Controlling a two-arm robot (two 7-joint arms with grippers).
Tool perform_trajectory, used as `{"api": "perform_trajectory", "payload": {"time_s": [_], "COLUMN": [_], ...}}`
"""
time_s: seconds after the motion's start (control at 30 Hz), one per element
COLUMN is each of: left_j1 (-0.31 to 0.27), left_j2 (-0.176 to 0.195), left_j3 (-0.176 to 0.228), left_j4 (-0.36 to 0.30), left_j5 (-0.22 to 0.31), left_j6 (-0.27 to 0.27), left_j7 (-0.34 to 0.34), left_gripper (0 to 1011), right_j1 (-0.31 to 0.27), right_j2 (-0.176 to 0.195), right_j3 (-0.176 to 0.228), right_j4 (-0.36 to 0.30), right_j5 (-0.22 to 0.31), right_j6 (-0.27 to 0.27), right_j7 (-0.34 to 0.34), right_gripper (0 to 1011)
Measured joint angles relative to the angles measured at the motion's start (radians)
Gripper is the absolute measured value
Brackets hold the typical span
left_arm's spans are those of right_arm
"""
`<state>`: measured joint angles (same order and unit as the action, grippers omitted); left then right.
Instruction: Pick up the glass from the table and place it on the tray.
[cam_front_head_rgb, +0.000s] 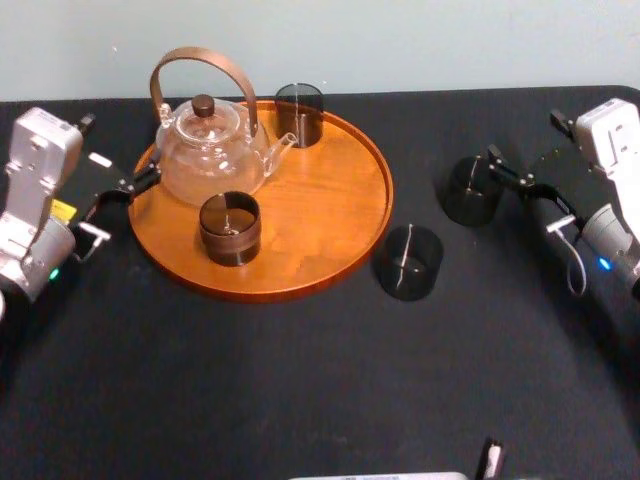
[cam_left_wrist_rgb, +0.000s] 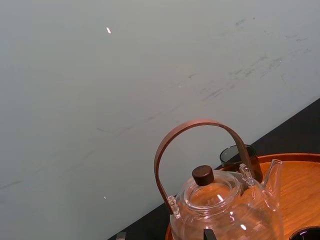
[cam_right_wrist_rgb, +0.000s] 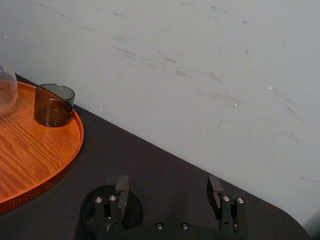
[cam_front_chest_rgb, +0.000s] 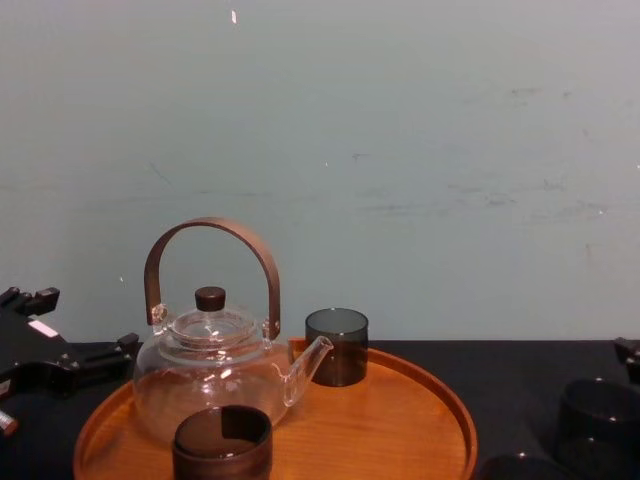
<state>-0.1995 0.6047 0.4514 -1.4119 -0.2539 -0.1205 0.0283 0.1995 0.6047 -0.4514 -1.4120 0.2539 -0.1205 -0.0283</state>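
Observation:
Two dark smoked glasses stand on the black table (cam_front_head_rgb: 300, 400) right of the tray: one at the far right (cam_front_head_rgb: 472, 190) (cam_front_chest_rgb: 598, 420) and a nearer one (cam_front_head_rgb: 408, 262). My right gripper (cam_front_head_rgb: 524, 138) (cam_right_wrist_rgb: 168, 186) hovers open just behind and right of the far glass (cam_right_wrist_rgb: 112, 212), one finger over its rim, nothing held. The round wooden tray (cam_front_head_rgb: 340, 215) (cam_front_chest_rgb: 420, 440) carries a glass teapot (cam_front_head_rgb: 210, 150) and two more dark glasses, one at the back (cam_front_head_rgb: 298, 113) (cam_right_wrist_rgb: 54, 104) and one at the front (cam_front_head_rgb: 230, 228). My left gripper (cam_front_head_rgb: 118, 205) hovers open at the tray's left rim.
A pale wall rises directly behind the table's far edge. The teapot's tall brown handle (cam_front_chest_rgb: 210, 235) arches over the tray's left half. The tray's front right part (cam_front_head_rgb: 330, 190) is bare wood. A small dark object (cam_front_head_rgb: 490, 458) lies at the table's front edge.

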Motion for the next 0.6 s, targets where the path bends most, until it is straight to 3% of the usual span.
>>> {"api": "perform_trajectory", "payload": {"time_s": [0.6], "left_j1": [0.0], "left_j2": [0.0], "left_j3": [0.0], "left_j4": [0.0], "left_j5": [0.0], "left_j6": [0.0], "left_j7": [0.0], "left_gripper": [1001], "right_j1": [0.0], "right_j2": [0.0], "right_j3": [0.0], "right_j4": [0.0], "right_j5": [0.0], "right_j6": [0.0], "right_j7": [0.0], "right_gripper": [1002]}}
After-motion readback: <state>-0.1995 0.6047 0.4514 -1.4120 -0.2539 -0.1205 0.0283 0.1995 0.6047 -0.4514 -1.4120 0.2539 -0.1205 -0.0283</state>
